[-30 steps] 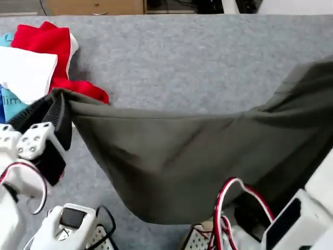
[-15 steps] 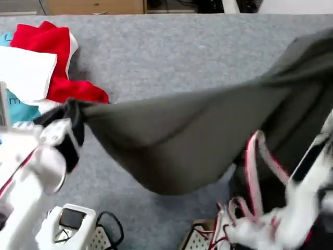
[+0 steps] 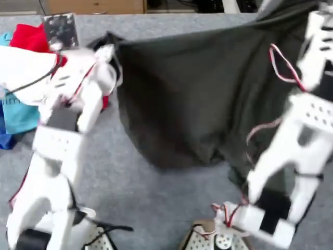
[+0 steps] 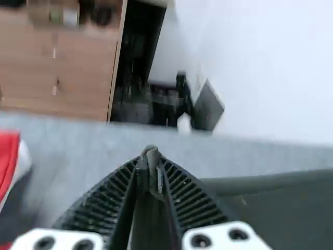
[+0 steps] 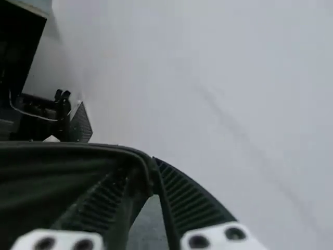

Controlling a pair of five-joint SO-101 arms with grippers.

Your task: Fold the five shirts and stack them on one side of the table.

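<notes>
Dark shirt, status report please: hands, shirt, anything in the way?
Left hand shut on dark shirt corner. Right hand shut on another edge. Shirt spread between them over table. Shirt pile beside left arm.

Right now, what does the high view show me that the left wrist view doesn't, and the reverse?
The high view adds the dark shirt stretched between both arms over the table, plus a white shirt and a teal shirt piled on the left arm's side. The left wrist view adds a close look at the left gripper, shut on a fold of that shirt, with a wooden cabinet and a white wall beyond the table. Both share the dark shirt, the grey table and the red shirt.
</notes>
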